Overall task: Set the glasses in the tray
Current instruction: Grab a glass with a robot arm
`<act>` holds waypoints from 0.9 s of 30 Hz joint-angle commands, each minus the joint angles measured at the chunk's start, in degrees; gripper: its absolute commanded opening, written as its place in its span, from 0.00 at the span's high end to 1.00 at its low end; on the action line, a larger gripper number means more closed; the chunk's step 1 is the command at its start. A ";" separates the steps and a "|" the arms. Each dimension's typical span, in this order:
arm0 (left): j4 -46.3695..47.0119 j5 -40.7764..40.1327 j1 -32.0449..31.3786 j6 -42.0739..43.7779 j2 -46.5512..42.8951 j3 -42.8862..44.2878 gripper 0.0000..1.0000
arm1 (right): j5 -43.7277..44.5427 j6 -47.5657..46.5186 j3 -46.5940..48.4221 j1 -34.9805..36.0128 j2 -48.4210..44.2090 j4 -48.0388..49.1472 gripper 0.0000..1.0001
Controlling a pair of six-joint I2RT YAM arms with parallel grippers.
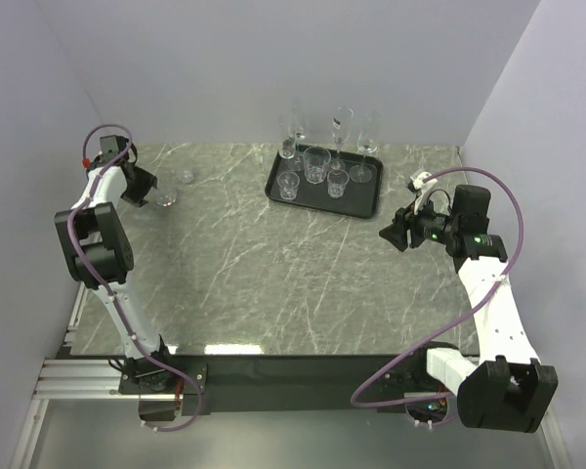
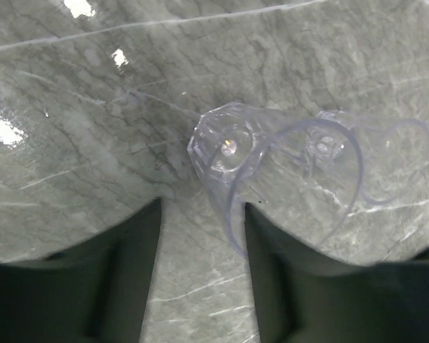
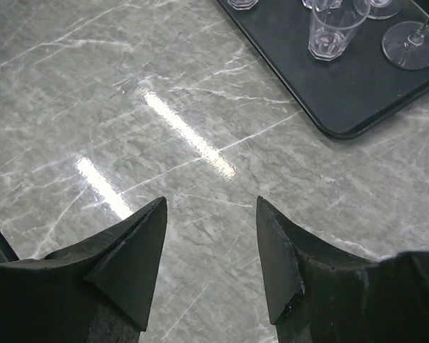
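Note:
The black tray [image 1: 363,203] lies at the back middle of the table and holds several clear glasses: small tumblers [image 1: 289,186], a wider tumbler [image 1: 316,164] and tall stemmed glasses [image 1: 342,127] along its far side. Two small tumblers [image 1: 166,200] [image 1: 186,178] stand on the marble at the far left. My left gripper [image 1: 145,186] is open right beside the nearer one. In the left wrist view that tumbler [image 2: 229,146] has its rim reaching between my open fingers [image 2: 286,271], close to the right one; the second tumbler [image 2: 329,143] is behind it. My right gripper [image 1: 396,234] is open and empty, right of the tray.
The right wrist view shows the tray's near corner [image 3: 343,121] with a tumbler [image 3: 332,28] and a stemmed glass foot [image 3: 412,50] on it, and bare marble under the open right gripper [image 3: 209,207]. White walls close in the back and both sides.

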 commanded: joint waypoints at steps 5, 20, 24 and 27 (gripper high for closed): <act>-0.69 -2.40 0.22 -0.37 -0.62 0.90 0.64 | -0.62 -0.47 0.31 -0.37 -0.02 0.16 0.40; 8.79 1.37 -0.04 3.58 -14.85 -14.97 1.00 | -1.14 -0.74 0.14 -0.90 -0.64 -0.01 0.40; 13.45 4.53 -1.80 4.46 -22.50 -24.13 1.00 | -1.32 -0.74 0.14 -1.16 -0.81 0.08 0.40; 18.20 8.84 -3.38 5.43 -28.21 -31.16 1.00 | -1.49 -0.65 -0.04 -1.25 -0.81 0.16 0.40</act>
